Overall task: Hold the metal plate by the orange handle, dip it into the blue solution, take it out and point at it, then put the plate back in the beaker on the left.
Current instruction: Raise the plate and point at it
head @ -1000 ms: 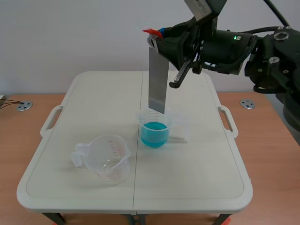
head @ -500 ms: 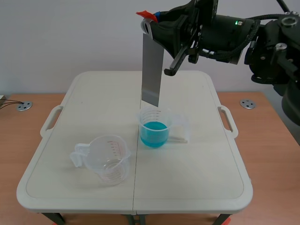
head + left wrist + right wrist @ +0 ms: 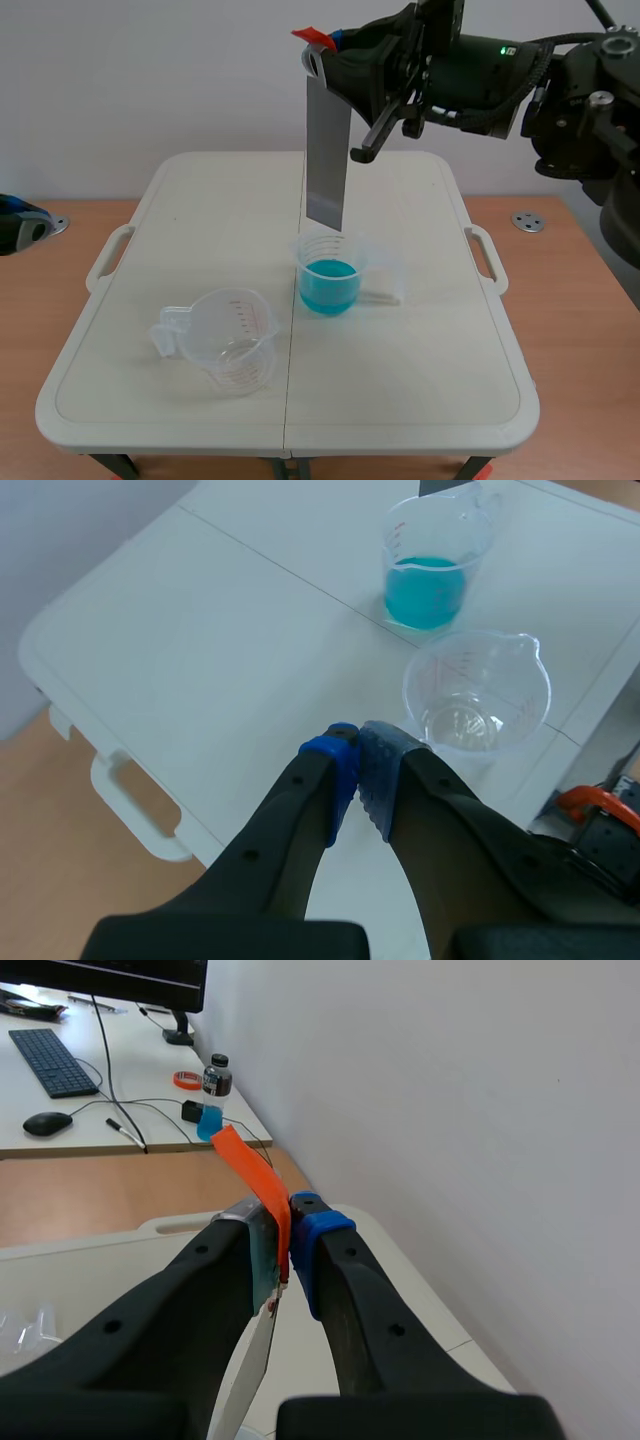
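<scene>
Two beakers: an empty beaker (image 3: 232,338) and a filled beaker (image 3: 345,248), both clear plastic, stand apart on the white table (image 3: 420,380); the empty one is nearer the robot and to its left.
Liquid: blue solution (image 3: 329,277) sits in the lower part of the filled beaker.
Held item: a grey metal plate (image 3: 326,150) hangs upright, its lower edge just above the filled beaker's rim, out of the liquid.
Grip: the right end effector (image 3: 288,1230), raised high, is clamped on the orange handle (image 3: 255,1175) at the plate's top.
Other arm: the left end effector (image 3: 357,750) has its blue pads pressed together with nothing between them, at the table's left side, well apart from both beakers.
Writing: red measuring marks on both beakers, too small to read.
</scene>
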Controlling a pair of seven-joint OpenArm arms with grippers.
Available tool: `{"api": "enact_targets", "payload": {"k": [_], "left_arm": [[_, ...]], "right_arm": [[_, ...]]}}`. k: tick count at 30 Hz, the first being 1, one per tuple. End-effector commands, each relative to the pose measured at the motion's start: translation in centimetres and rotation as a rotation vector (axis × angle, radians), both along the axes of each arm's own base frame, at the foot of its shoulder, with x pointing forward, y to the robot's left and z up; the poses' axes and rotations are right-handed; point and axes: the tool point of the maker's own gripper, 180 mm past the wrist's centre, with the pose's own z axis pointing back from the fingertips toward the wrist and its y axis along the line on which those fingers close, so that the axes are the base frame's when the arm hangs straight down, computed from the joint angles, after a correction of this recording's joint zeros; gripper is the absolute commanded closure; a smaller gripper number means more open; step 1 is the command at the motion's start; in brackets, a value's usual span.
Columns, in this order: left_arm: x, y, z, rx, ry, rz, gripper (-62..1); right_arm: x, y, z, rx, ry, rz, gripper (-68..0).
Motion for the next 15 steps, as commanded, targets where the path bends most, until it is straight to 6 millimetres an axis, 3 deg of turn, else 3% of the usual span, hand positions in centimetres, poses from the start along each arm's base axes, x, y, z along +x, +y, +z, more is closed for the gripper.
{"api": "enact_targets", "payload": {"k": [1, 6, 15], "left_arm": [[0.2, -1.4, 0.1, -0.033, -0.029, -0.009, -1.9], [0.5, -5.5, -1.9, -0.014, -0.034, -0.076, -1.9], [1.7, -13.6, -3.0, -0.032, -0.07, -0.202, -1.9]], "right_arm": [[0.1, -0.3, 2.0, 0.028, -0.047, 0.008, -1.3], [0.2, -0.3, 2.0, 0.025, -0.045, 0.007, -1.3], [0.2, -0.3, 1.9, 0.022, -0.041, 0.005, -1.3]]}}
